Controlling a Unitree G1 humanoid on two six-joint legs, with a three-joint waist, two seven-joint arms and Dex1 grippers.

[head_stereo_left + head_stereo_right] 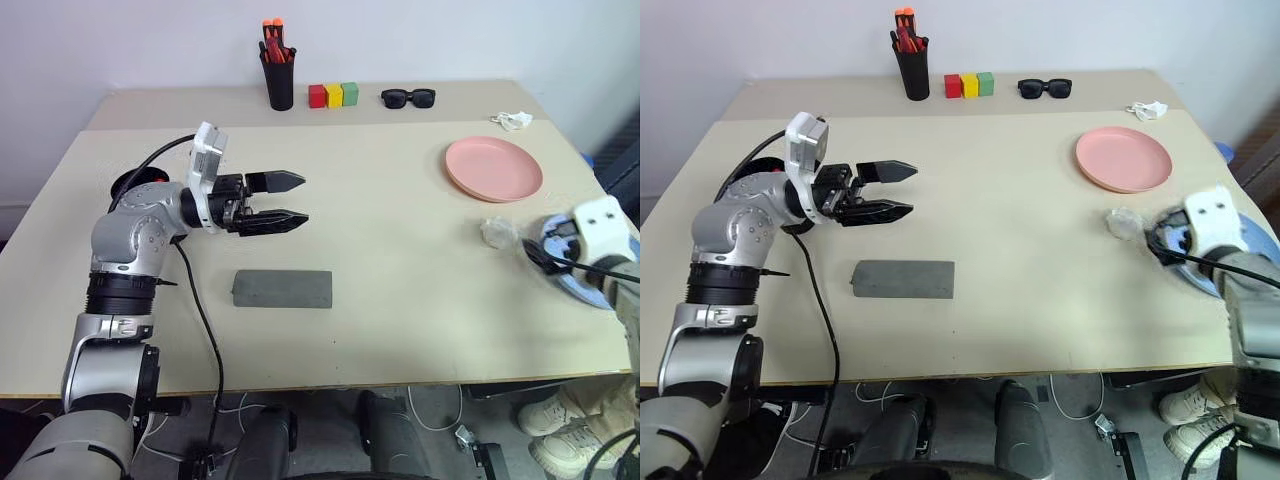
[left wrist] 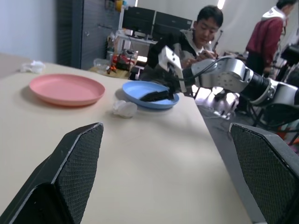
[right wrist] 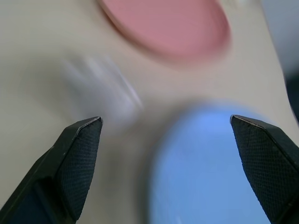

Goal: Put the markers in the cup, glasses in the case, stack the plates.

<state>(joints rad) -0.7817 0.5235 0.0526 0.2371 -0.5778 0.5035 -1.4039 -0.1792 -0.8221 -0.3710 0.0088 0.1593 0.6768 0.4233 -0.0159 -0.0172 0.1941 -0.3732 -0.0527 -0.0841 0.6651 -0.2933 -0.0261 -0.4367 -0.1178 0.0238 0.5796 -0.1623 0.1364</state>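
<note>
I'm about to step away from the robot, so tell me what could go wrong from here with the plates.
1. The blue plate lies at the table's right edge; a clumsy grab by the open right hand above it might push it off.
2. A crumpled clear wrapper sits beside the blue plate, toward the pink plate, and could be dragged along or caught between them when stacking.

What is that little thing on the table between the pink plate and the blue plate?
A small crumpled clear wrapper lies on the table between the pink plate and the blue plate. It shows in the eye views and the left wrist view.
</note>
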